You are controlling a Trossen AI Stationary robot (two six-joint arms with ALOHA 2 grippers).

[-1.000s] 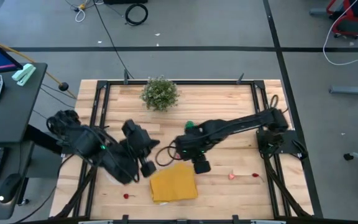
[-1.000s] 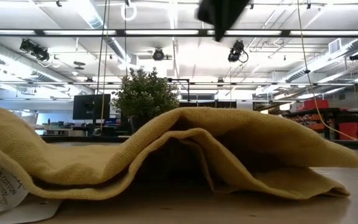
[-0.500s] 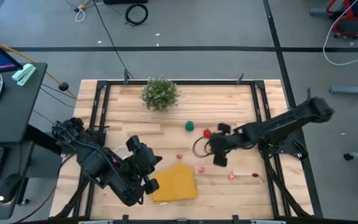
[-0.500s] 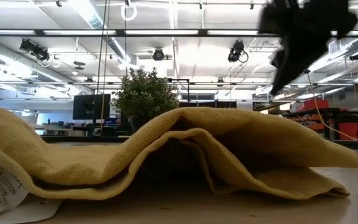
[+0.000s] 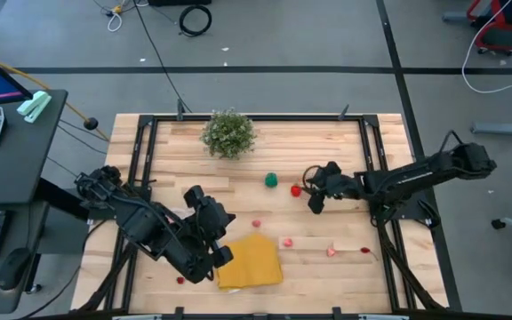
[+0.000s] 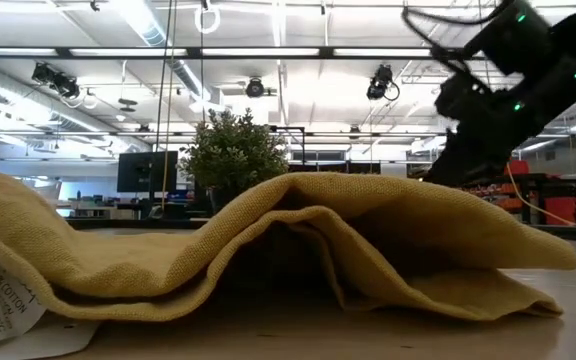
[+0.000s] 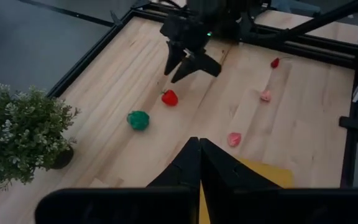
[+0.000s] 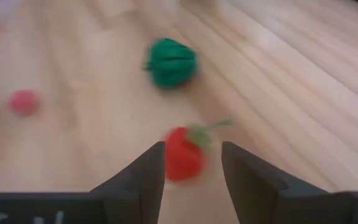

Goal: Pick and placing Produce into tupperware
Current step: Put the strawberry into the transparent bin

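Right gripper (image 5: 312,197) has pulled back from the middle of the light wooden table (image 5: 327,142) toward its right edge. Its fingers stand apart and hold nothing, with the small red stemmed toy fruit (image 5: 296,189) just ahead of them. The left gripper (image 5: 216,253) has shifted toward the front edge; it is closed and empty, at the left side of the folded yellow cloth (image 5: 252,262).

Surface: a round green toy vegetable (image 5: 272,180) lies near the red fruit. Three pink pieces (image 5: 286,241) and a small red piece (image 5: 364,251) are scattered toward the front right. Another red piece (image 5: 180,280) lies near the front left. A bushy green potted plant (image 5: 229,133) stands by the back edge.

Room: grey floor with cables, and a dark desk (image 5: 7,160) on the left.

Containers: the tupperware cannot be made out (nor any contents).
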